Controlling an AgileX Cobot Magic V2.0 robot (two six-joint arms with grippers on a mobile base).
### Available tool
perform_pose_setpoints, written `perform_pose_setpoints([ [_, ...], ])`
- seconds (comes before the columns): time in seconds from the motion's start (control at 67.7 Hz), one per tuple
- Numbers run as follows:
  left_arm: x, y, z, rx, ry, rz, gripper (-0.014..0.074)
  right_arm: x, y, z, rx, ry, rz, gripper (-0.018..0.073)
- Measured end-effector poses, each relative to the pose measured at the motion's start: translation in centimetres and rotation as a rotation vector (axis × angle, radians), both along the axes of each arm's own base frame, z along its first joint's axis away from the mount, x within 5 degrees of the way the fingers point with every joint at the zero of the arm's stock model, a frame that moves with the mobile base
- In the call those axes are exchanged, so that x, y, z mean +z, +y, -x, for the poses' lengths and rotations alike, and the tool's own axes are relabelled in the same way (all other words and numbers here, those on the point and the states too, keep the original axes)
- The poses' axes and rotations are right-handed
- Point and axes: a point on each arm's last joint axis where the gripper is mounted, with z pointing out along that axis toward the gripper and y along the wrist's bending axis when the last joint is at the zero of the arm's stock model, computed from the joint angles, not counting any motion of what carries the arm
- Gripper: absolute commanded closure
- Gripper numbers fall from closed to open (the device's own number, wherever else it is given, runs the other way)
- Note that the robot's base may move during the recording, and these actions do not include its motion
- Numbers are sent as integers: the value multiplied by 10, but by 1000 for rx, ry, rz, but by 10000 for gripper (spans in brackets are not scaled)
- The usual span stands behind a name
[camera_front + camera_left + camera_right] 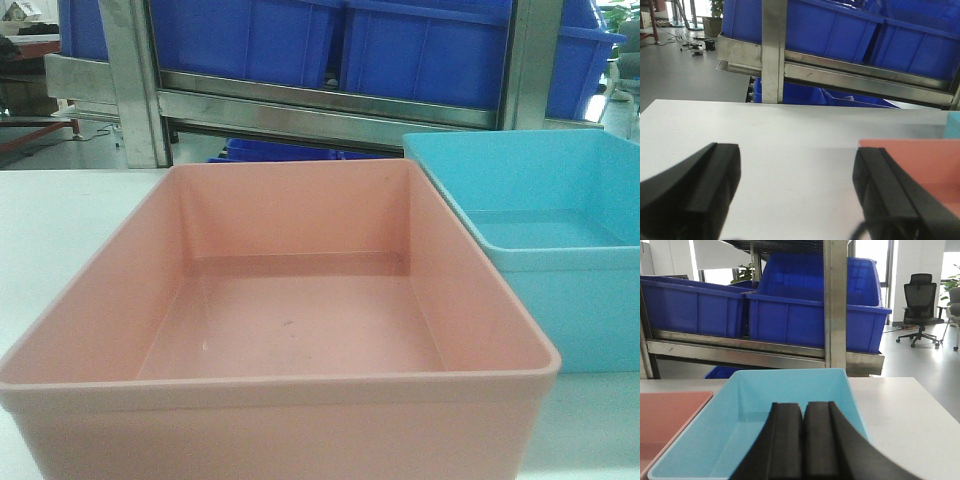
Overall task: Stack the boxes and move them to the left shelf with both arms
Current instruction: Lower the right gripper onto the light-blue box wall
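At the left end effector (796,162) we see the two black fingers spread wide with only bare worktop (790,125) between them; it grips nothing. One finger sits in front of the left side of the salmon pink tub (920,157) in this view, and we cannot tell whether it touches the rim. The right end effector (802,412) has its fingers pressed together with no gap. It also holds nothing, and hangs over the near end of the light blue tub (790,405).

Both tubs stand upright and empty on the white worktop, side by side. The pink one is nearer the front camera and to the left, with the blue one just beside it on the right. Behind them stands the steel rack (330,105), its level filled with dark blue bins (420,50). We see no free shelf level from here.

We judge the tubs to be light, thin-walled moulded plastic: stiff at the rolled rim and rounded corners, springy along the long walls, smooth and fairly slippery. The rim looks the safest hold, a finger inside and one outside the wall, near a corner or mid short side. Being alike in size with tapering walls, one should nest in the other. The stack would then want a grip on opposite sides, one arm each, kept level so it does not twist or slide.
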Motion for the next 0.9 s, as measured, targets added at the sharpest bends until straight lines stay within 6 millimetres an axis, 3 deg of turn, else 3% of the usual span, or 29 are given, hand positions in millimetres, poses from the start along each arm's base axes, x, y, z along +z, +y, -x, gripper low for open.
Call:
perform_pose_setpoints([
  [0.414,-1,0,0,-3,13,-2,213,0,0,0,0,0,0,503],
  [0.517,-1,0,0,-3,13,-2,213,0,-1,0,-9,86,4,503],
  [0.724,-1,0,0,-3,13,-3,213,38,-2,-1,-27,256,10,503],
  [0.902,-1,0,0,-3,13,-3,213,58,-2,-31,-40,449,68,503],
])
